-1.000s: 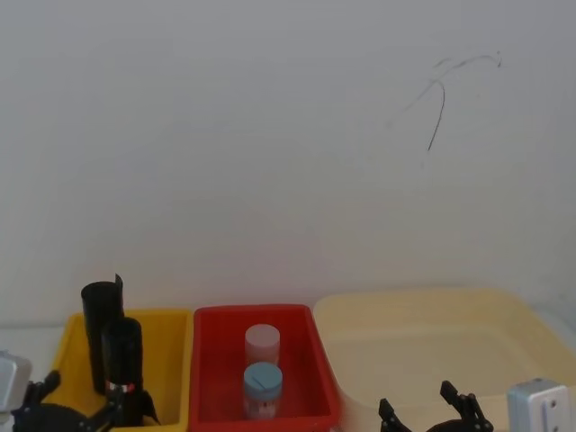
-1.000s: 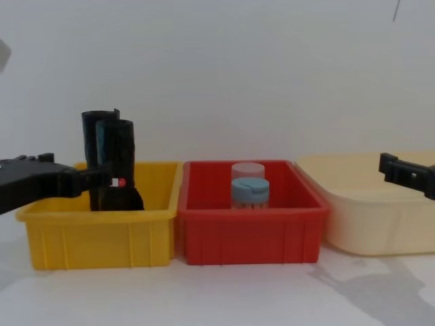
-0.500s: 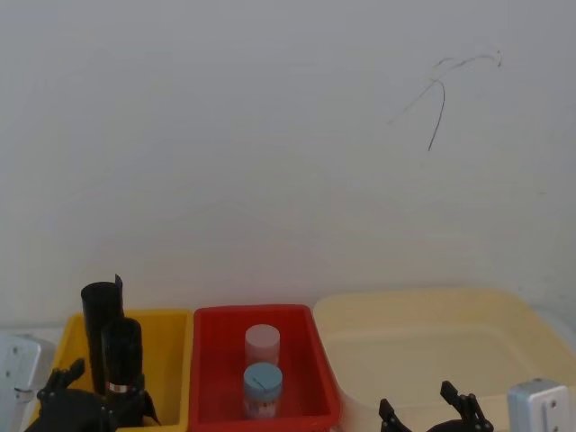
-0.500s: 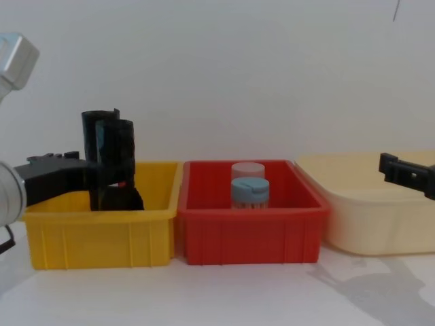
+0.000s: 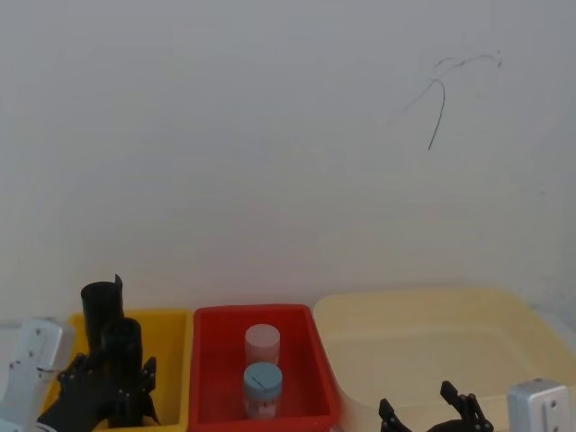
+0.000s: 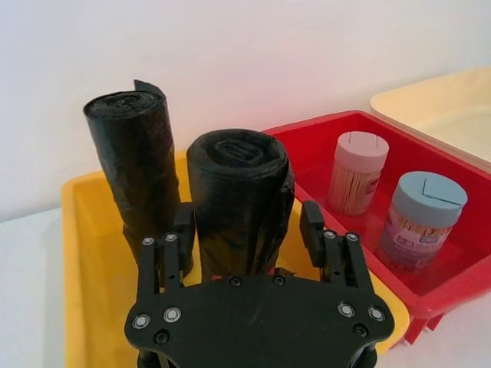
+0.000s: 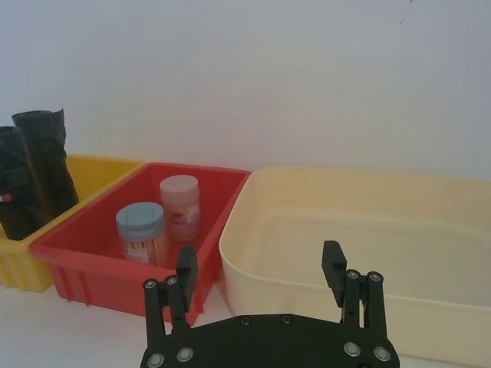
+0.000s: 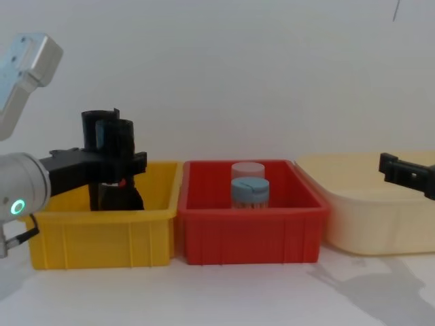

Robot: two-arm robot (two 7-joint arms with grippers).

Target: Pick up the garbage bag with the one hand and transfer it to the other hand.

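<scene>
The left hand (image 6: 247, 222) has slid forward since a moment ago. Its fingers are spread either side of the thick black garbage-bag roll (image 6: 238, 176), which stands upright in the yellow plastic bin (image 8: 102, 238) beside a plain black roll (image 6: 130, 153). The red plastic bin (image 8: 248, 238) holds a pink-topped jar (image 6: 357, 172) and a blue-topped jar (image 6: 420, 218). The right hand (image 7: 259, 267) hovers, fingers spread, by the cream tub (image 8: 374, 224).

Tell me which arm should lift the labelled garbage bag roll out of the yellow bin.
Left. The left pincer is open astride the garbage bag in the yellow bin; the right pincer hangs over by the cream tub.
</scene>
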